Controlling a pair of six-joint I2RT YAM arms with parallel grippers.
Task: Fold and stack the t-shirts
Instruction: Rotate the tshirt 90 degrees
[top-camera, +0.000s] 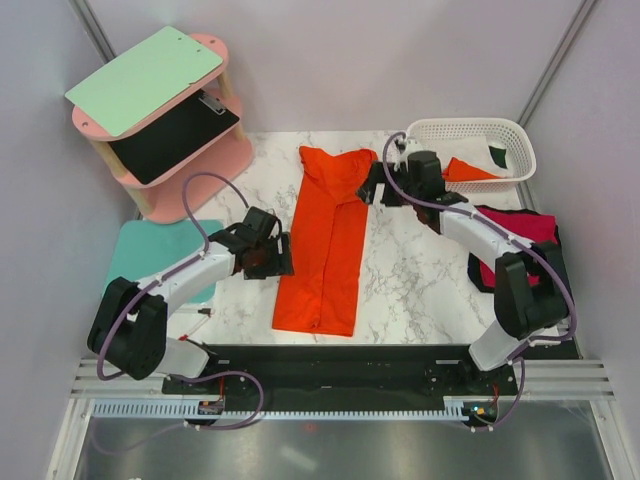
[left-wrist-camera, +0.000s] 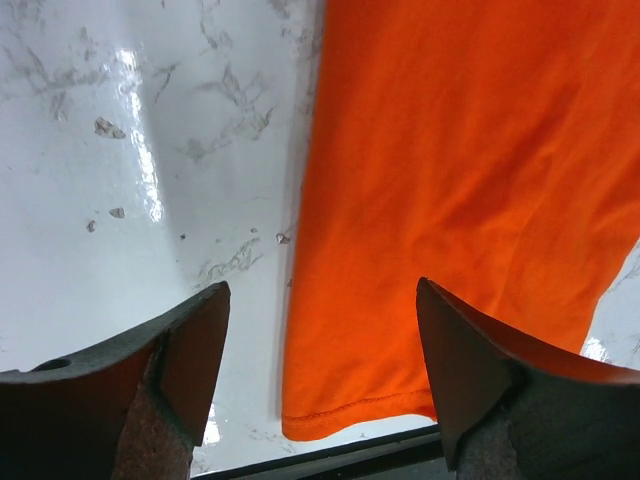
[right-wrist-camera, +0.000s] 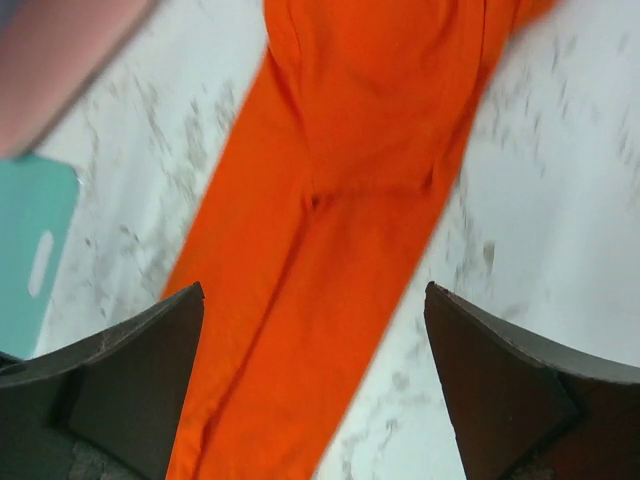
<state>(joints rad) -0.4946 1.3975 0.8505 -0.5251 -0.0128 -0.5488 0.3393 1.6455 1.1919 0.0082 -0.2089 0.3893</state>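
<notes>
Orange t-shirt (top-camera: 325, 250): lay mid desk (top-camera: 420, 280), folded lengthwise only. Red t-shirt (top-camera: 530, 225), black t-shirt (top-camera: 480, 272): stacked right, folded. Left claw (top-camera: 283, 255), right claw (top-camera: 375, 187): both were released, empty.

The left gripper (top-camera: 272, 254) and right gripper (top-camera: 374, 186) angle inward toward each other, both with jaws spread wide

Robot test cell, seemingly part of a laboratory. Plain lavender partition walls (top-camera: 350, 60) on bare metal posts (top-camera: 555, 65) enclose a marble-patterned table (top-camera: 420, 270). The left arm (top-camera: 180, 275) and right arm (top-camera: 480, 230) are bolted to a black base plate (top-camera: 340, 358) and slotted aluminium rail (top-camera: 590, 378) at its near edge. Purple cables (top-camera: 213, 180) loop loose. A pink two-tier stand (top-camera: 215, 165) and a white lattice basket (top-camera: 470, 128) flank the far end.
</notes>
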